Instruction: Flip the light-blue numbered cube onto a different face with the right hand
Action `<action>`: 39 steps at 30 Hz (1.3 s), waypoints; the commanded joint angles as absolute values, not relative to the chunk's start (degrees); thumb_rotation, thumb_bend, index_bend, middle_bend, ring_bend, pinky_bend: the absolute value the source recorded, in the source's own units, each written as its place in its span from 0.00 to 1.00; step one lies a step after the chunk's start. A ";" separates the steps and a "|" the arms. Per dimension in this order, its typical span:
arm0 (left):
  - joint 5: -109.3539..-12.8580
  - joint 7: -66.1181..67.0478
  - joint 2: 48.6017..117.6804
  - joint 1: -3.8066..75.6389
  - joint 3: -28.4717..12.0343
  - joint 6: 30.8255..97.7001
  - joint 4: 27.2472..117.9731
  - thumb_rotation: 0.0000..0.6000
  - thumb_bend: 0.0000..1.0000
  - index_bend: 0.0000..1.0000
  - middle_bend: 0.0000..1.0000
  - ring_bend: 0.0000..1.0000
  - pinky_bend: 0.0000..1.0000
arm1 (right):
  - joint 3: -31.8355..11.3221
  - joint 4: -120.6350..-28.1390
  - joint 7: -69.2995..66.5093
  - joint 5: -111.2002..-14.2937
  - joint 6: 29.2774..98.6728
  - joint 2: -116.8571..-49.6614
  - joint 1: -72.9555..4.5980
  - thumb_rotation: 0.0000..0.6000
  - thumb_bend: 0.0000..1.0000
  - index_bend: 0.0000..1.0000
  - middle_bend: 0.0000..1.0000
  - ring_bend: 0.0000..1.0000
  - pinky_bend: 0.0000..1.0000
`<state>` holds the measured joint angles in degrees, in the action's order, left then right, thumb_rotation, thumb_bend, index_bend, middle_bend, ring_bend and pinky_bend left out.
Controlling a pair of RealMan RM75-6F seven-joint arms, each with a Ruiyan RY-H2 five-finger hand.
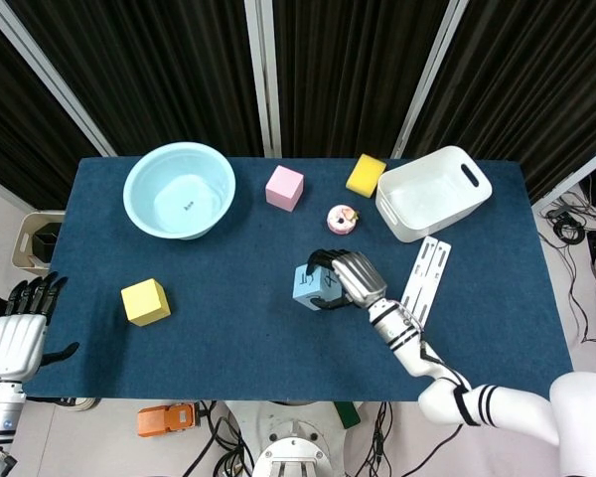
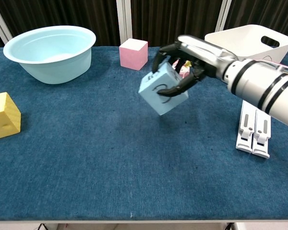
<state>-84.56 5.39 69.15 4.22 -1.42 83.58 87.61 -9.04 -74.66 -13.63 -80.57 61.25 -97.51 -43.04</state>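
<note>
Light-blue numbered cube point(image 2: 162, 89), lifted clear of the blue table point(image 2: 86, 158) and tilted, clasped in the curled fingers of the right hand point(image 2: 189, 60), apparently to land on another face; left hand point(image 1: 18, 338) spread, idle.

cube point(image 2: 162, 90): light blue, dark numeral on the face I see
right hand point(image 2: 189, 57): grey back, black fingers
cloth point(image 1: 228, 298): dark blue
bowl point(image 1: 179, 189): pale blue
block at 9 o'clock point(image 1: 145, 301): yellow
block at 12 point(image 1: 284, 187): pink
bin point(image 1: 432, 192): white
sponge point(image 1: 366, 175): yellow
</note>
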 commanded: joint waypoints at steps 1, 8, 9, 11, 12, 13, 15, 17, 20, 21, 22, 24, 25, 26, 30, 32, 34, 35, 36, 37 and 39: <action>-84.32 5.66 69.09 4.29 -1.40 83.31 87.87 1.00 0.00 0.07 0.01 0.00 0.00 | -4.41 -55.09 -32.00 -92.17 66.86 -103.46 -41.11 1.00 0.42 0.58 0.48 0.44 0.44; -84.20 6.10 69.30 4.74 -1.46 82.70 88.25 1.00 0.00 0.07 0.01 0.00 0.00 | -2.48 -41.26 -42.60 -94.65 71.98 -108.66 -40.27 1.00 0.42 0.56 0.48 0.42 0.44; -84.25 6.12 69.33 4.79 -1.44 82.65 88.29 1.00 0.00 0.07 0.01 0.00 0.00 | -2.37 -39.86 -43.39 -94.77 72.61 -109.25 -40.11 1.00 0.42 0.55 0.48 0.42 0.44; -84.30 6.16 69.37 4.86 -1.42 82.59 88.32 1.00 0.00 0.07 0.01 0.00 0.00 | -2.03 -37.32 -44.69 -94.94 73.36 -110.24 -39.80 1.00 0.42 0.54 0.48 0.40 0.44; -84.25 6.19 69.38 4.90 -1.42 82.51 88.32 1.00 0.00 0.07 0.01 0.00 0.00 | -1.81 -36.00 -45.54 -94.94 73.58 -110.66 -39.60 1.00 0.42 0.53 0.48 0.40 0.43; -84.16 6.18 69.39 4.93 -1.43 82.43 88.31 1.00 0.00 0.07 0.01 0.00 0.00 | -1.59 -34.88 -46.30 -94.93 73.71 -110.97 -39.40 1.00 0.42 0.51 0.48 0.38 0.43; -84.09 6.10 69.44 4.99 -1.45 82.32 88.26 1.00 0.00 0.07 0.01 0.00 0.00 | -1.19 -33.57 -47.16 -94.89 73.56 -111.15 -39.09 1.00 0.42 0.48 0.48 0.35 0.40; -84.06 6.05 69.52 5.06 -1.43 82.21 88.16 1.00 0.00 0.07 0.01 0.00 0.00 | -0.84 -32.51 -47.93 -94.80 73.60 -111.25 -38.67 1.00 0.42 0.44 0.48 0.31 0.36; -84.08 5.91 69.67 5.15 -1.41 82.11 87.98 1.00 0.00 0.07 0.01 0.00 0.00 | -0.35 -31.65 -48.37 -94.78 73.89 -110.96 -38.04 1.00 0.42 0.35 0.42 0.23 0.29; -84.10 5.89 69.74 5.17 -1.42 82.12 87.92 1.00 0.00 0.07 0.01 0.00 0.00 | -0.14 -31.61 -48.45 -94.84 73.95 -110.73 -37.86 1.00 0.42 0.30 0.39 0.20 0.27; -84.10 5.84 69.80 5.19 -1.43 82.13 87.83 1.00 0.00 0.07 0.01 0.00 0.00 | 0.10 -31.76 -48.58 -94.91 74.11 -110.31 -37.63 1.00 0.41 0.22 0.35 0.17 0.23; -84.10 5.74 69.86 5.23 -1.41 82.07 87.72 1.00 0.00 0.07 0.01 0.00 0.00 | 0.39 -32.27 -48.37 -95.00 74.43 -109.57 -37.26 1.00 0.40 0.08 0.26 0.10 0.16; -84.09 5.71 69.92 5.27 -1.41 82.02 87.64 1.00 0.00 0.07 0.01 0.00 0.00 | 0.73 -32.89 -48.00 -95.14 74.38 -108.83 -37.06 1.00 0.40 0.03 0.21 0.06 0.13; -84.07 5.65 69.95 5.30 -1.40 81.96 87.60 1.00 0.00 0.07 0.01 0.00 0.00 | 0.88 -33.56 -47.63 -95.20 74.45 -108.19 -36.91 1.00 0.40 0.01 0.18 0.04 0.11; -84.11 5.56 69.94 5.48 -1.48 81.86 87.51 1.00 0.00 0.07 0.01 0.00 0.00 | 1.85 -38.02 -44.09 -95.57 73.81 -104.34 -36.44 1.00 0.39 0.00 0.10 0.00 0.03; -84.19 5.65 69.77 5.58 -1.51 81.87 87.58 1.00 0.00 0.07 0.01 0.00 0.00 | 2.27 -41.97 -41.05 -95.73 73.26 -101.26 -36.34 1.00 0.37 0.00 0.07 0.00 0.01; -84.21 5.76 69.61 5.67 -1.60 81.92 87.73 1.00 0.00 0.07 0.01 0.00 0.00 | 2.74 -47.64 -36.66 -95.87 71.71 -96.96 -36.68 1.00 0.36 0.00 0.05 0.00 0.00; -84.23 5.79 69.52 5.71 -1.64 81.93 87.83 1.00 0.00 0.07 0.01 0.00 0.00 | 2.79 -50.63 -34.28 -95.86 70.98 -94.79 -36.94 1.00 0.35 0.00 0.04 0.00 0.00; -84.22 5.82 69.44 5.75 -1.69 81.94 87.95 1.00 0.00 0.07 0.01 0.00 0.00 | 2.76 -53.93 -31.43 -95.68 69.97 -92.46 -37.25 1.00 0.34 0.00 0.04 0.00 0.00; -84.23 5.88 69.32 5.82 -1.75 81.96 88.10 1.00 0.00 0.07 0.01 0.00 0.00 | 2.38 -58.87 -26.82 -94.87 68.27 -89.24 -37.63 1.00 0.33 0.00 0.03 0.00 0.00; -84.26 5.99 69.14 5.95 -1.87 81.98 88.36 1.00 0.00 0.07 0.01 0.00 0.00 | 1.36 -67.38 -18.84 -92.63 65.09 -84.36 -38.18 1.00 0.33 0.00 0.03 0.00 0.00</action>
<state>-84.25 5.96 69.17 5.92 -1.83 81.96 88.34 2.04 -53.47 -31.96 -95.04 70.47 -94.07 -37.12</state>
